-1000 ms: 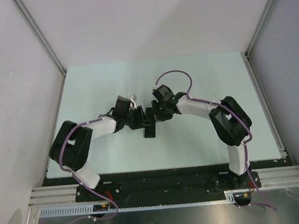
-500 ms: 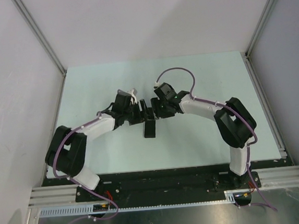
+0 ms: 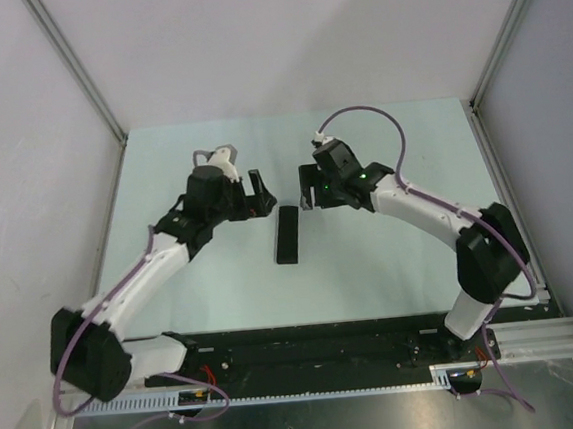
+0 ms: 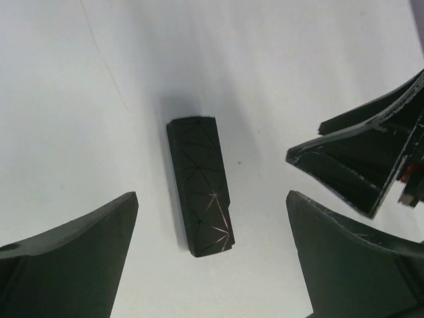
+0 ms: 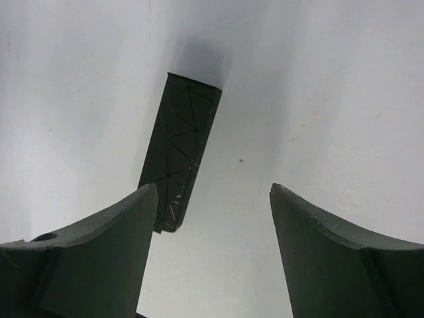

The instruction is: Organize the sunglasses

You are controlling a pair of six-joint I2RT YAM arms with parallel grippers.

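The sunglasses are out of view in every frame. A closed black oblong case (image 3: pixel 287 234) with thin line markings lies flat mid-table, touched by nothing. My left gripper (image 3: pixel 256 193) hovers just up-left of it, open and empty. In the left wrist view the case (image 4: pixel 200 185) sits ahead between the wide-spread jaws of this gripper (image 4: pixel 211 199). My right gripper (image 3: pixel 308 195) is just up-right of the case, also open with nothing held. From the right wrist the case (image 5: pixel 182 152) shows beside the left finger of the right gripper (image 5: pixel 213 189).
The pale table (image 3: pixel 391 266) is bounded by white walls with metal posts at left, right and back. The right gripper's fingers (image 4: pixel 358 165) reach into the left wrist view at its right edge. A black base rail (image 3: pixel 308 343) runs along the near edge.
Both grippers have drawn back and apart from the case and opened wider. The case now lies alone on the table between them.
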